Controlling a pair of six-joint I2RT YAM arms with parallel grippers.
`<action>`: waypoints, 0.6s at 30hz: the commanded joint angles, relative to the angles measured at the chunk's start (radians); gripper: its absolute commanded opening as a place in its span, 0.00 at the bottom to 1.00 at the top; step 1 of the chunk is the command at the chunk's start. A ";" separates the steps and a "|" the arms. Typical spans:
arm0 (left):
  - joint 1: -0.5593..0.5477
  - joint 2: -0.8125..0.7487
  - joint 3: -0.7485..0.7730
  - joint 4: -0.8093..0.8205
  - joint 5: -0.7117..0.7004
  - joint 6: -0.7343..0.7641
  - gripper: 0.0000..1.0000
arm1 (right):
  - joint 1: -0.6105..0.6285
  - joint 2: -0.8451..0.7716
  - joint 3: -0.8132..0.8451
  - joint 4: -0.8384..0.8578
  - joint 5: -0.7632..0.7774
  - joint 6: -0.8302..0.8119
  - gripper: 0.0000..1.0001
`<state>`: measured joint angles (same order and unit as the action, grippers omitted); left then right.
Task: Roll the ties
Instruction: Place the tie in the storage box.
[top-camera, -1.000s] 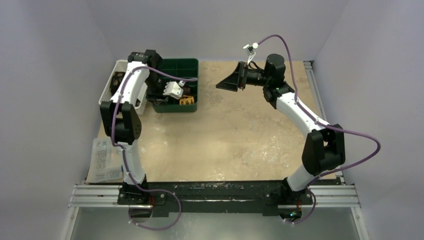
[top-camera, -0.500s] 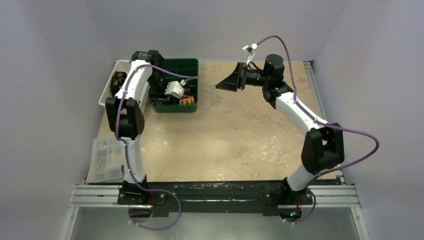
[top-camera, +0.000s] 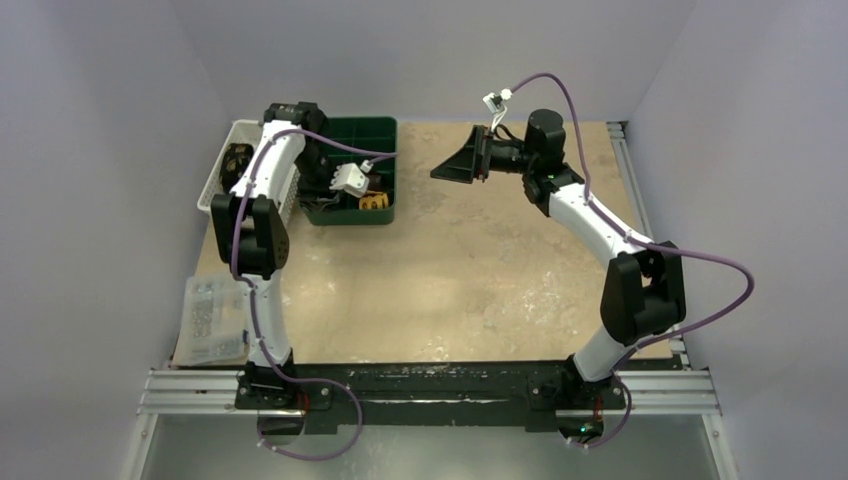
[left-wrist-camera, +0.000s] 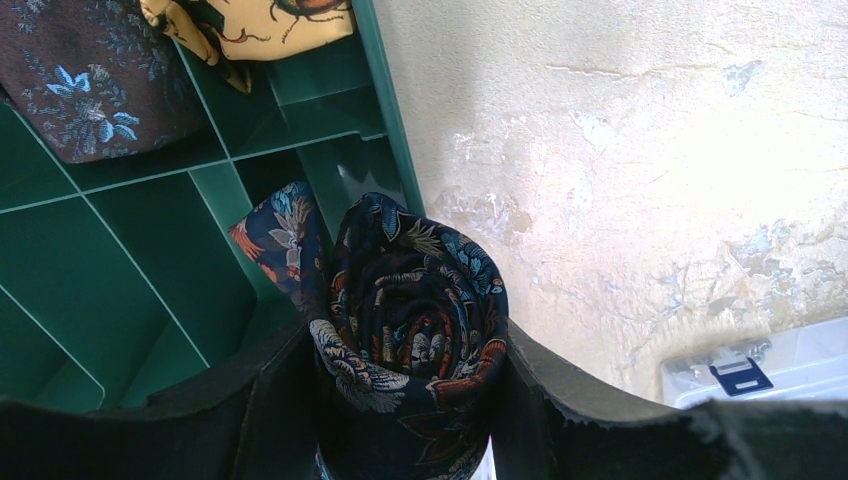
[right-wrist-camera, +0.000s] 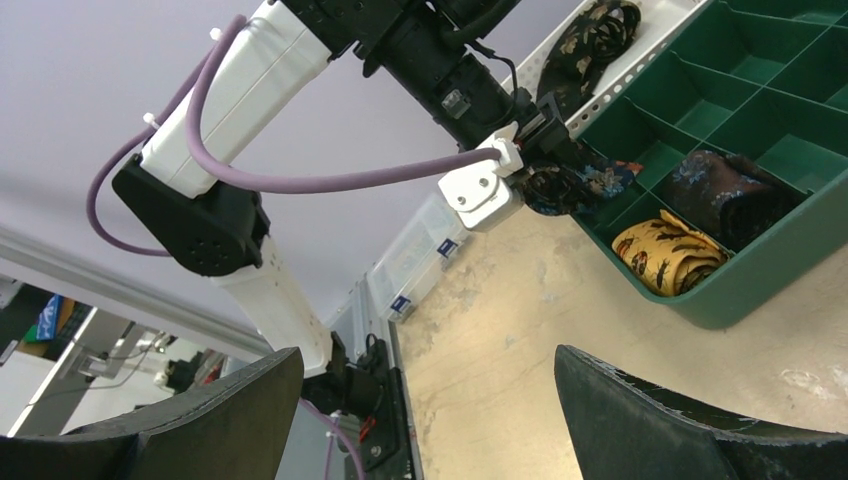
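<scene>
Lurker: so which step is this, rolling or stowing?

Me: stowing, I reckon. My left gripper (left-wrist-camera: 405, 385) is clamped on the rolled navy tie (left-wrist-camera: 410, 300), which hangs over the green tray (left-wrist-camera: 385, 100) right at its table-side wall. The yellow tie (left-wrist-camera: 260, 20) and brown tie (left-wrist-camera: 80, 90) sit in cells deeper inside the tray. Next move: lower the roll straight into a free cell and let go without it unspooling. My right gripper (right-wrist-camera: 430, 400) gapes wide, empty, well away from the tray.

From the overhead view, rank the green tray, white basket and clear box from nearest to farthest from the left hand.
1. Green tray, right under the left hand holding the rolled tie.
2. White basket, on the tray's left.
3. Clear box, at the table's near-left corner.
</scene>
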<state>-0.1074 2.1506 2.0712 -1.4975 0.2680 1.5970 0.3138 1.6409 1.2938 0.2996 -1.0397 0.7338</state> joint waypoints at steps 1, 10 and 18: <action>-0.003 0.003 0.011 -0.018 0.030 -0.008 0.00 | -0.002 0.002 0.038 0.024 -0.005 0.000 0.99; -0.003 0.083 0.055 0.026 0.017 -0.018 0.00 | -0.003 -0.016 0.026 0.017 -0.006 -0.008 0.99; -0.003 0.104 0.059 0.089 -0.002 -0.009 0.00 | -0.003 -0.012 0.027 0.020 -0.001 -0.003 0.99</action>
<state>-0.1074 2.2116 2.1075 -1.4616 0.2592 1.5726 0.3138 1.6466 1.2938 0.2989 -1.0393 0.7341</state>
